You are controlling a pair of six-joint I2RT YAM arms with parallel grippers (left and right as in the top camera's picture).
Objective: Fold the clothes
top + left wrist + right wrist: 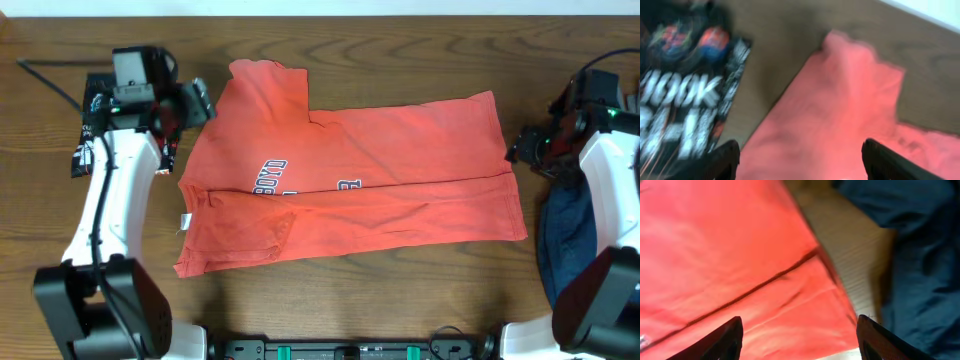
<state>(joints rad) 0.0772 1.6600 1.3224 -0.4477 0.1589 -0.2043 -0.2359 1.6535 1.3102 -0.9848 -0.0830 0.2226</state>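
shirt part-folded, both tools open and clear of the cloth

the orange-red shirt (350, 180) lies flat at the centre of the bench (400, 310). its lower strip is turned up over the body, and the flap's edge runs left to right across the print. one sleeve (265, 80) sticks out toward the upper left of the frame. the navy shirt (565, 245) lies bunched at the lower right, just beside the orange hem; the right wrist view shows a strip of bare bench between them.

the left tool (198, 100) hovers by the sleeve at the upper left, fingers apart, nothing held. the right tool (520, 150) stands at the right-hand hem, fingers likewise spread and empty.

handling, as judged: light, limp cloth. it will sag and drag rather than hold shape, and should slide readily on the wood. it is best pinched at edges or corners: the sleeve tip or shoulder for the left tool, the upper right hem corner (492, 97) for the right. a thick pinch could take both layers where the flap overlaps.

room: there is open bench above and below the shirt. a printed black sheet (685, 95) lies close to the left of the sleeve, and the navy shirt crowds the right. either could be caught in a low sweep
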